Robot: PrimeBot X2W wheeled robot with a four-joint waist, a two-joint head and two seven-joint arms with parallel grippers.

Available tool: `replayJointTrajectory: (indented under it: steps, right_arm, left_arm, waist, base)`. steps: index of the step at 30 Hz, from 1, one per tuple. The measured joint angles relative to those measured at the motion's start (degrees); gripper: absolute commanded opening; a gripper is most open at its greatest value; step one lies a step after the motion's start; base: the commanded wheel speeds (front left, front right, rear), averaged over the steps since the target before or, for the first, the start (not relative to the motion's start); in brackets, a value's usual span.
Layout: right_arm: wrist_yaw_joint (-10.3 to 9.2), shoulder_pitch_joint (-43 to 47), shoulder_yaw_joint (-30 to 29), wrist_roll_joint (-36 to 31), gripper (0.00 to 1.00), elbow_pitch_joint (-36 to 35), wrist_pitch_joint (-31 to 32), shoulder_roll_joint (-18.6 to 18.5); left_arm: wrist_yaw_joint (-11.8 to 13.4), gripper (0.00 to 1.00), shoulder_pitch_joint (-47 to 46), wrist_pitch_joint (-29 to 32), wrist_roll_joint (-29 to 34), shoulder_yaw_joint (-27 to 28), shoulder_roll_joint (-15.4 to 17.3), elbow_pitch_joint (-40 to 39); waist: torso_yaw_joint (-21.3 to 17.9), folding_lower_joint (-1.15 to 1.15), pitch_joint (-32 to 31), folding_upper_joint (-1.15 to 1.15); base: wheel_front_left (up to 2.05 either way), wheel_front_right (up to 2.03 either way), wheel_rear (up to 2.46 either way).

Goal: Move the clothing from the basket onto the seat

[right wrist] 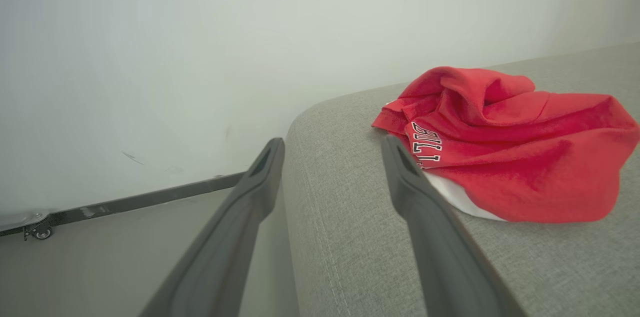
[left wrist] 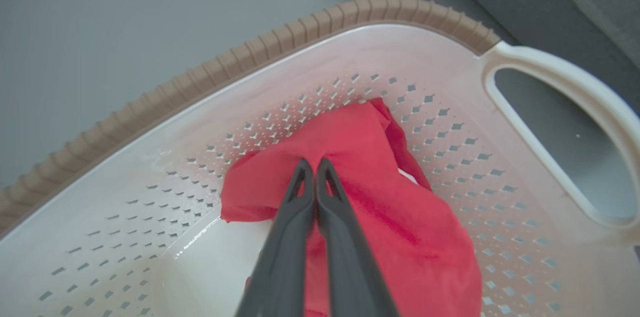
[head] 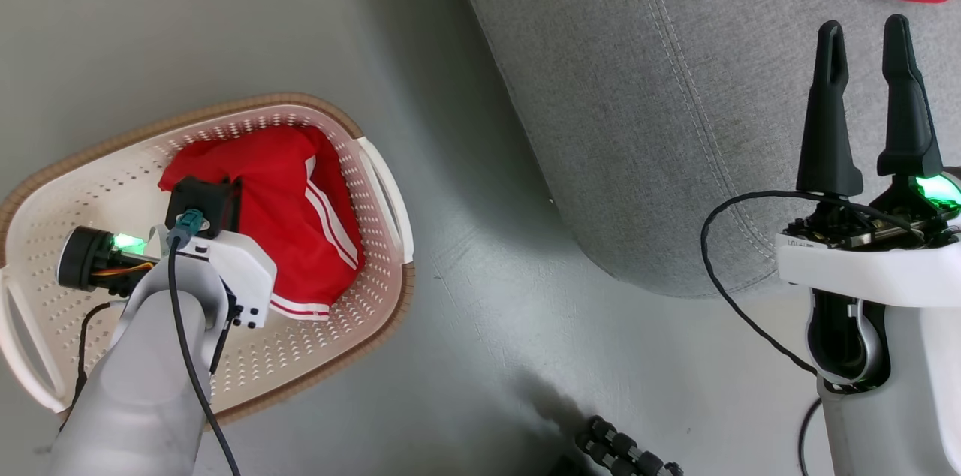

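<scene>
The red garment (head: 300, 213) lies diagonally in the basket (head: 90, 161), striped hem toward us; our left gripper (left wrist: 314, 163) pinches its far end. Our right gripper (head: 863, 25) gapes empty over the seat (head: 638, 123), near the other garment (right wrist: 525, 157).

Red white-striped clothing (head: 300, 213), cream brown-rimmed basket (head: 75, 176), grey seat (head: 638, 123).

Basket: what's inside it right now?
One red garment with white stripes lies bunched inside the basket, and the left gripper is shut on a fold of it. The basket floor under the cloth is covered, so anything beneath cannot be seen.
</scene>
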Motion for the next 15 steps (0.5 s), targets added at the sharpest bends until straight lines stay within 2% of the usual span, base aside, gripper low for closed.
replayJointTrajectory:
  steps: [15]
  right_arm:
    - [0.0,-0.7,0.6,-2.0,1.0,0.6,-0.3,0.0]
  left_arm:
    - [-0.7,0.0,1.0,-0.9,-1.5,0.5,-1.7,-5.9]
  waist:
    - [3.4,0.0,-3.4,0.0]
  base:
    - [0.0,0.0,0.0]
